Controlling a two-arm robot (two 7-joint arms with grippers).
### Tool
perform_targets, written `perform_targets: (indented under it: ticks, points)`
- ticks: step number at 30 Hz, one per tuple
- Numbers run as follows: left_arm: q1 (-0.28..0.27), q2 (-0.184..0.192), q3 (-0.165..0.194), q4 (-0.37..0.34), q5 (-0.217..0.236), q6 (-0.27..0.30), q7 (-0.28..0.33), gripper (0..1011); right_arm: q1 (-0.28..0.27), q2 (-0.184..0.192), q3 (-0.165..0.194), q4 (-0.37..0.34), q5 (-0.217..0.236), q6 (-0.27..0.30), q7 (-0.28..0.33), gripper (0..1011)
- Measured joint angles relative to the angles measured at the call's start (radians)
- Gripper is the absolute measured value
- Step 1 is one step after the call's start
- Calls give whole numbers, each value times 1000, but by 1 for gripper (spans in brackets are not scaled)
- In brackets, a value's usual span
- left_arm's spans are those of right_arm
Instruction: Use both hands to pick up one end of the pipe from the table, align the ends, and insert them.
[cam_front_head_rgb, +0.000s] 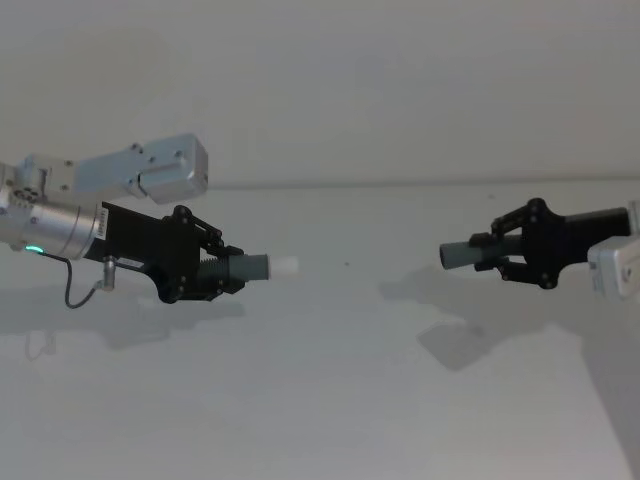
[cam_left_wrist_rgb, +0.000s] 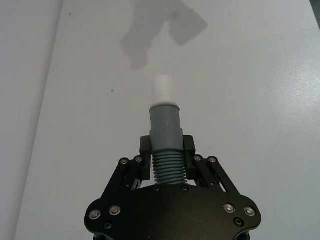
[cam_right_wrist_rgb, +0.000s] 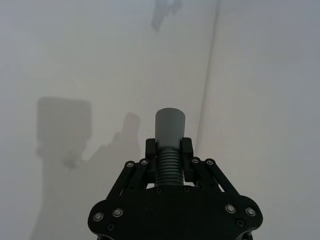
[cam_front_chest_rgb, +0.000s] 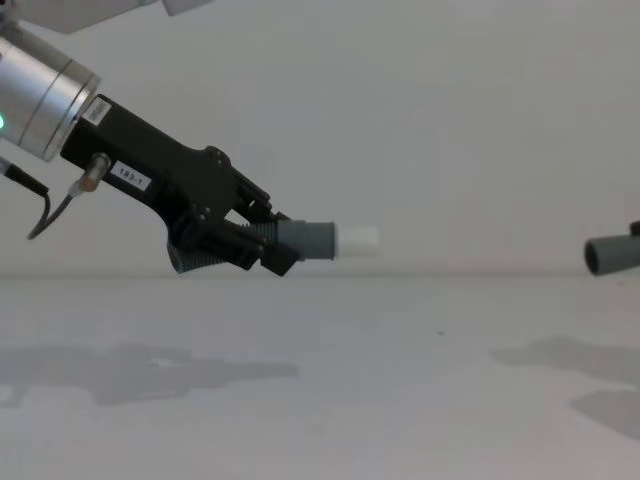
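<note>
Head view: left gripper (cam_front_head_rgb: 232, 272) clamped on the white-tipped pipe piece (cam_front_head_rgb: 252, 268), right gripper (cam_front_head_rgb: 492, 252) clamped on the open-mouthed piece (cam_front_head_rgb: 460, 254), both above the table (cam_front_head_rgb: 330, 400), well apart; best to line up their axes before closing in.

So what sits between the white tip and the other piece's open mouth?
Nothing: head view shows open air from white tip to mouth, above table bearing one tiny speck.

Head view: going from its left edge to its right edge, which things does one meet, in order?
Left gripper → grey pipe piece it holds → its white stub → bare table → open mouth of the second grey piece → right gripper holding it.
</note>
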Motion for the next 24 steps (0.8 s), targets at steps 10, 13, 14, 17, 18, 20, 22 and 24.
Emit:
perform_targets:
  ticks: [10,13,14,17,18,20,22,24]
  points:
    - [0,0,0,0,0,0,0,336,113,-104,-50,147,24,-102,55,264]
    - [0,0,0,0,0,0,0,336,132,-124,-58,179,27,-115,62,264]
    - [0,0,0,0,0,0,0,336,138,-131,-60,188,28,-119,64,264]
    - [0,0,0,0,0,0,0,336,161,-157,-69,228,33,-130,71,264]
    - [0,0,0,0,0,0,0,336,166,-162,-72,237,34,-131,73,266]
    - [0,0,0,0,0,0,0,336,172,-170,-75,248,36,-132,74,264]
    - [0,0,0,0,0,0,0,336,178,-179,-79,258,39,-132,75,264]
    - [0,0,0,0,0,0,0,336,181,-185,-82,260,42,-130,76,264]
